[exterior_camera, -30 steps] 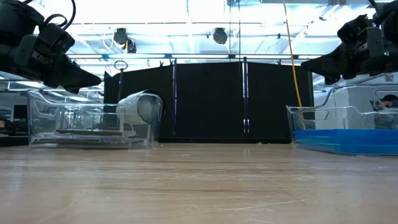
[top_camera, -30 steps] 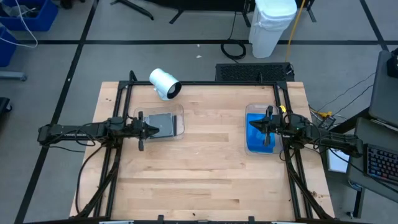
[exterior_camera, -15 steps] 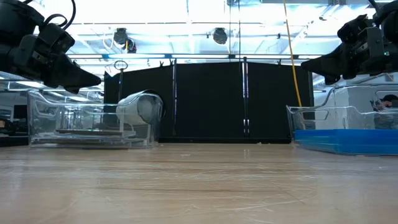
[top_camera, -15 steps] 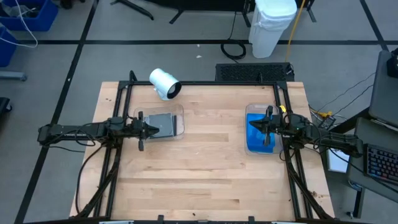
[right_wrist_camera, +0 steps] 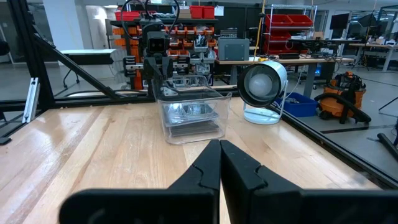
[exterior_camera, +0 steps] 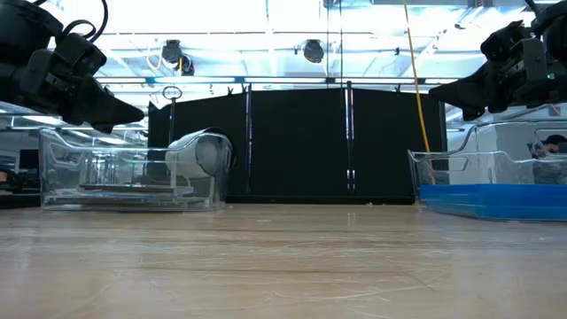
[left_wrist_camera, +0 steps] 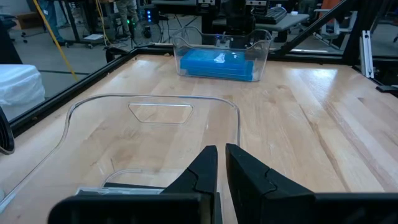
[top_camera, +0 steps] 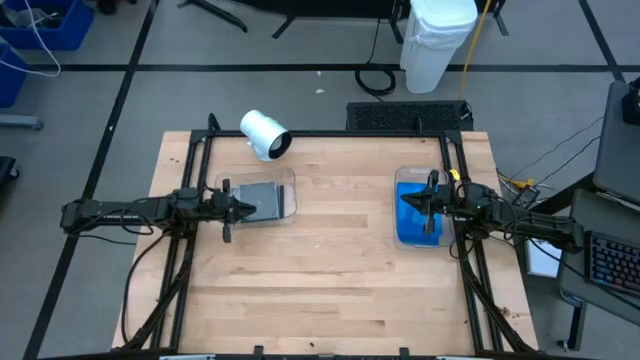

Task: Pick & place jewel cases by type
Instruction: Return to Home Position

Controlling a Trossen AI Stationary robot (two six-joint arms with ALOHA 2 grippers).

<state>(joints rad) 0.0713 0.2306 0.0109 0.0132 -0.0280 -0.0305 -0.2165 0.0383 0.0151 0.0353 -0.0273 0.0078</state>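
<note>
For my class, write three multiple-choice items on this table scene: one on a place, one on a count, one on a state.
1. Which clear bin holds the blue jewel cases? A) the right B) the left C) neither
2. How many clear bins stand on the table? A) one B) two C) three
3. The right gripper is: A) shut and empty B) wide open C) shut on a case
Key: 1 A, blue fills the floor of the right clear bin. 2 B, only the left clear bin and the right one show. 3 A, its fingers meet with nothing between them.
</note>
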